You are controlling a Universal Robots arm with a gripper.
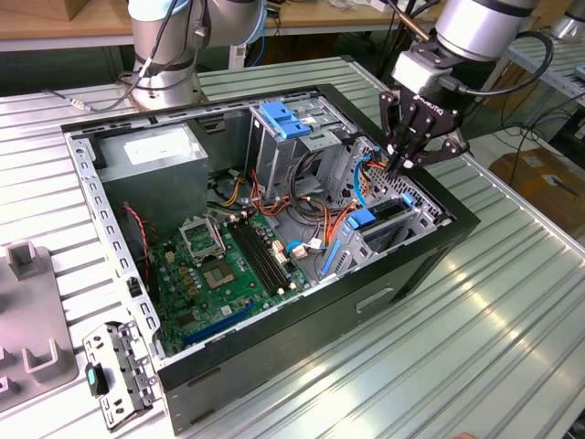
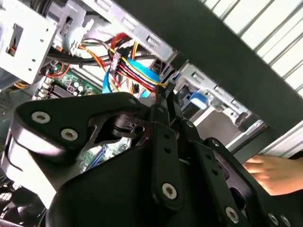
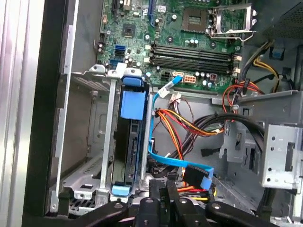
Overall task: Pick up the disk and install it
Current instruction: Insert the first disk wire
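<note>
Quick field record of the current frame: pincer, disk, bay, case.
pincer: black pincer low over the drive bay end of the case, fingers close together, holding what looks like a cable
disk: flat dark hard drive in a bright blue plastic carrier standing on edge in the bay, blue tab up
bay: grey metal drive cage, slot beside the disk empty
case: open black computer case lying on its side on the ribbed metal table

The arm is silver-grey with blue joint rings. Its gripper is black, with linked fingers and silver screws.
</note>
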